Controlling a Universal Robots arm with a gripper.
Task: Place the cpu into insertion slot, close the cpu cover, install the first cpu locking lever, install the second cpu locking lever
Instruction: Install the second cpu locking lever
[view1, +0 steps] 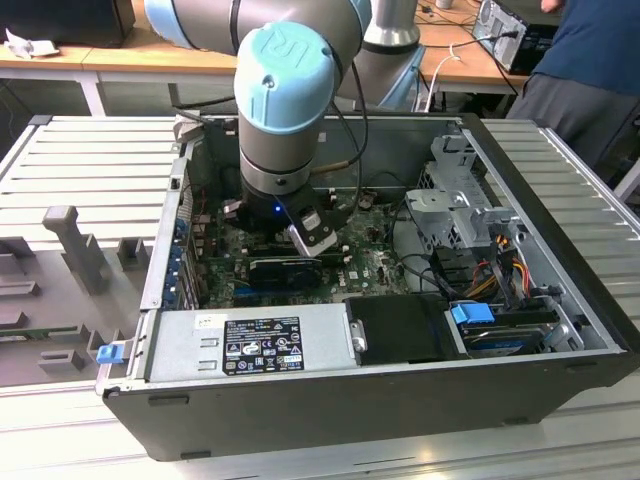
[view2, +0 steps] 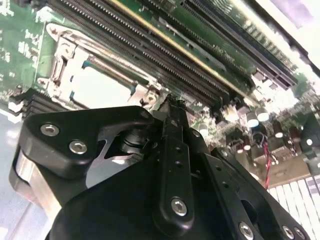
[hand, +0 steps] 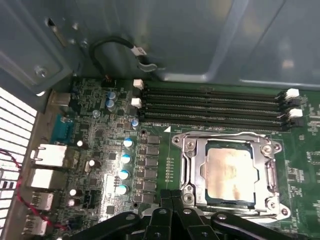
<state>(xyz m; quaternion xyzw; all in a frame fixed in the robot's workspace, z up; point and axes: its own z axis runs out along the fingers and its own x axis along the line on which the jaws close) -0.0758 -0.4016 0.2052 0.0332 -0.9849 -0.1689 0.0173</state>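
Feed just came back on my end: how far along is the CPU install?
The cpu sits in the insertion slot, and the cpu cover looks closed over it. The gripper is at the socket's edge, fingers together, holding nothing visible. I cannot tell whether either locking lever is latched.

A pale beige-silver cpu (hand: 231, 172) sits framed by the silvery-grey cpu cover (hand: 192, 170) on a green circuit board (hand: 95, 135) lined with long black memory slots (hand: 210, 107) tipped with white clips. The black gripper (view2: 172, 102) belongs to a grey arm capped in light blue (view1: 283, 75). Red, yellow and orange wires (view1: 505, 262) and a blue tab (view1: 472, 313) colour the dark grey computer case (view1: 380, 395).
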